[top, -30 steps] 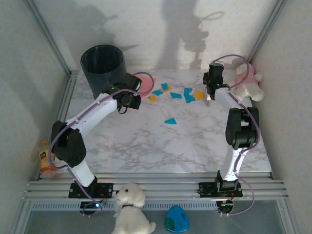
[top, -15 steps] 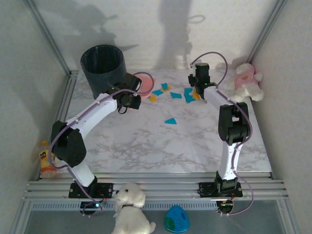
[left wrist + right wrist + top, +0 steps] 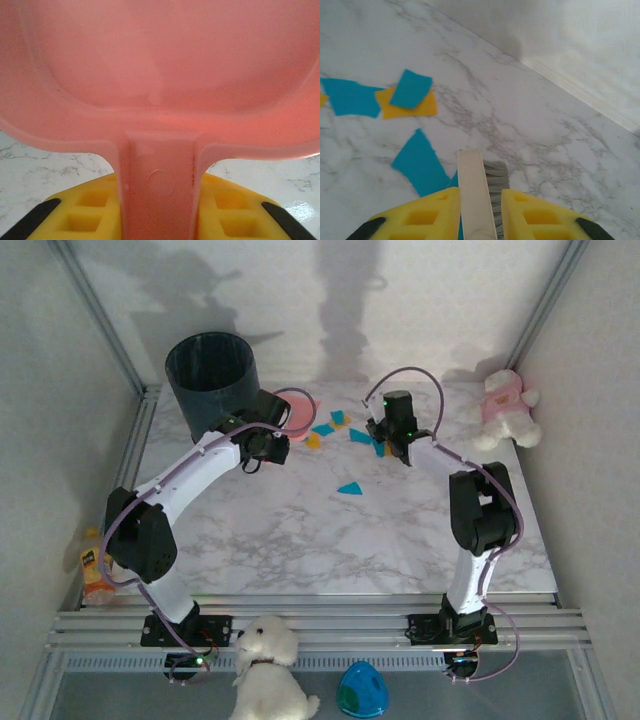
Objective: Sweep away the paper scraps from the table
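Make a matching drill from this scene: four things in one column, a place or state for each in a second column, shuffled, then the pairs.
Column one:
1. pink dustpan
2. brush
3. dark bin
4. lone blue scrap

Column two:
A. lying flat, apart from the other scraps, nearer the arm bases
B. clamped in the right gripper
C. standing at the far-left corner of the table
D. handle clamped in the left gripper

Pairs: 1-D, 2-B, 3-C, 4-A

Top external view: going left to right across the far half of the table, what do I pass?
Dark bin → pink dustpan → paper scraps → right hand holding the brush → pink-and-white plush toy.
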Available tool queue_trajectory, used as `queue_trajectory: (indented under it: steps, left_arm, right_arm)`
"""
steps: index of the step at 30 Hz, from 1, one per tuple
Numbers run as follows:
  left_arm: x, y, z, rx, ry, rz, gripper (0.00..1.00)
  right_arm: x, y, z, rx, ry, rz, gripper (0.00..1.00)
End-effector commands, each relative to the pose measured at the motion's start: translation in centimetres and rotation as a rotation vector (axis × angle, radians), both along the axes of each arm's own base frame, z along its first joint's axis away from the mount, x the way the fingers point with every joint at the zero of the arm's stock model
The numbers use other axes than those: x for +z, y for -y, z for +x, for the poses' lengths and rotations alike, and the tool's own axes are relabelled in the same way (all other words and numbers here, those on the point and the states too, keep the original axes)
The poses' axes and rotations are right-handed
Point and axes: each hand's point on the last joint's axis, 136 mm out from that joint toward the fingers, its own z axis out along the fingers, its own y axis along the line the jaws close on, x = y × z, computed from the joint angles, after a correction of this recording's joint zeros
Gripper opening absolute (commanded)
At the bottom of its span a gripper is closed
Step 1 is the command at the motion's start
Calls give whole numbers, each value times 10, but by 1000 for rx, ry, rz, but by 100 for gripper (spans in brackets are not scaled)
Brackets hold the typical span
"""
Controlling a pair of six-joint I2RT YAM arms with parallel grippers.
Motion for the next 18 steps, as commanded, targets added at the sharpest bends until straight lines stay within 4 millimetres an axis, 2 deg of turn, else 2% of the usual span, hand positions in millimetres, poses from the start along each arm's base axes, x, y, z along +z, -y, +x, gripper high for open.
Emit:
queue_trajectory:
  steps: [1,7,13,18]
  left_arm:
    - [1,-5,-2,-2,2,17,0]
    - [0,-5,-3,-2,0,19,0]
    - [1,-5,-3,-2,0,20,0]
    - [0,-5,-3,-3,-3,23,0]
  right_arm:
    - [-6,-19,-28,76,-48,6,0]
    - [6,-36,-62,136,-49,-3,0]
    - [23,-44,-93,177,-52,26,0]
    - [42,-39,-96,136,-8,44,0]
